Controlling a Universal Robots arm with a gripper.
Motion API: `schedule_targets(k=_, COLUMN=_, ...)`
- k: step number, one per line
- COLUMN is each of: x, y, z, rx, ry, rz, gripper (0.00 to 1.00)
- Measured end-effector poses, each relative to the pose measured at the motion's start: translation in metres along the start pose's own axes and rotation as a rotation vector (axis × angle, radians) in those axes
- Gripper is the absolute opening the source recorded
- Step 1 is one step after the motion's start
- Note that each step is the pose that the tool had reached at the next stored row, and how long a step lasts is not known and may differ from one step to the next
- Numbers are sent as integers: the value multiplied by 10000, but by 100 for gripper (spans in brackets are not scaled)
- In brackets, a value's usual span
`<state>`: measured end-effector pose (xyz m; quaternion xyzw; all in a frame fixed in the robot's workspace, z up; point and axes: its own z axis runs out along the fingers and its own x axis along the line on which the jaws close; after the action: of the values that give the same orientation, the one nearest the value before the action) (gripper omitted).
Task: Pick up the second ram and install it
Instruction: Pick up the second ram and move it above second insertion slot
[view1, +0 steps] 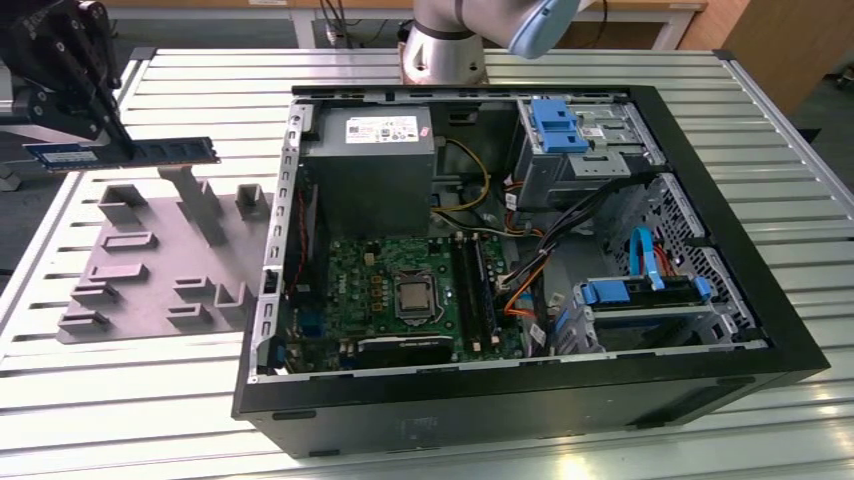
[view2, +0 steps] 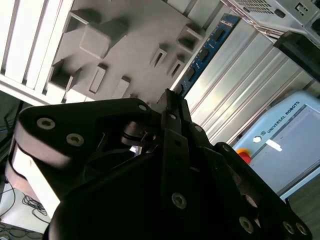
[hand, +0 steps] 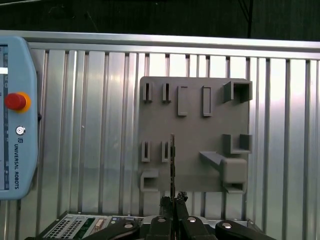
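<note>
In the exterior view my gripper (view1: 110, 148) hangs at the far left, shut on the second ram (view1: 167, 152), a thin blue-green stick held level in the air above the grey holder plate (view1: 147, 262). The first wrist view looks down on the ram (hand: 172, 157) edge-on, a thin line over the holder plate (hand: 195, 125), rising from the gripper (hand: 173, 201). In the second wrist view the ram (view2: 206, 49) stretches away from the black fingers (view2: 172, 107). The black memory slots (view1: 470, 285) lie on the green motherboard inside the open computer case (view1: 787, 330).
The case lies on its side on a ribbed metal table (view1: 160, 400), to the exterior view's right of the holder plate. Inside are a grey power supply (view1: 374, 165), blue drive brackets (view1: 554, 125) and cable bundles (view1: 561, 250). A teach pendant (hand: 15, 120) lies beside the plate.
</note>
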<state>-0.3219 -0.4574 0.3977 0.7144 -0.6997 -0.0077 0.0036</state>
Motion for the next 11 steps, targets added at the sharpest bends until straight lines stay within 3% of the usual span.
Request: schedule_targets(k=11, x=1, y=-55, z=-1, rx=-1, ry=0, rz=0, gripper=14)
